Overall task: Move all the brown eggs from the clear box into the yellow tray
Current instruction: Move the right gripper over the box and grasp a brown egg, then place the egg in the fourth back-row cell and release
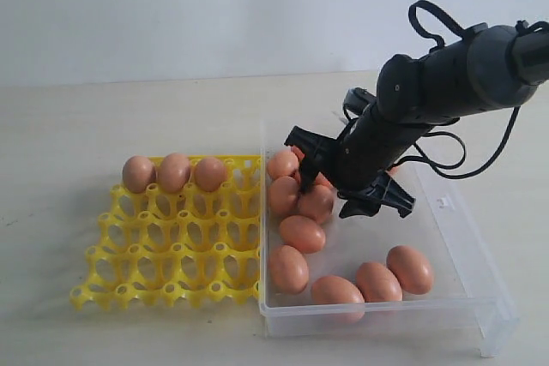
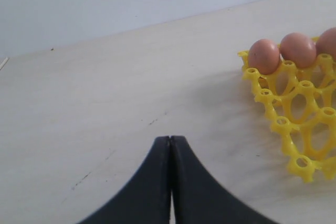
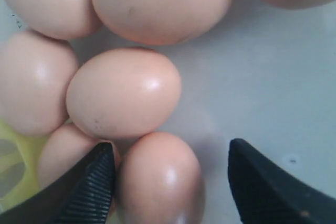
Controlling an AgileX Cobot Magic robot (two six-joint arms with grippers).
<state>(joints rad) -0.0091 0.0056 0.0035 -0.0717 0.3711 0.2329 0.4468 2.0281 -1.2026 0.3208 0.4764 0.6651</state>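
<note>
Three brown eggs (image 1: 173,171) sit in the back row of the yellow tray (image 1: 171,246); the left wrist view shows them too (image 2: 263,55). Several more brown eggs (image 1: 302,233) lie in the clear box (image 1: 386,319). My right gripper (image 1: 328,198) is open, lowered over the egg cluster at the box's back left. In the right wrist view, one egg (image 3: 160,177) lies between the fingers (image 3: 89,187), close against the ribbed one and apart from the other. My left gripper (image 2: 170,139) is shut and empty above bare table beside the tray (image 2: 294,103).
The tray and the clear box stand side by side, touching, on a pale table (image 1: 69,126). The box's lip (image 1: 497,332) juts out at the front right. A plain wall (image 1: 171,6) closes the back.
</note>
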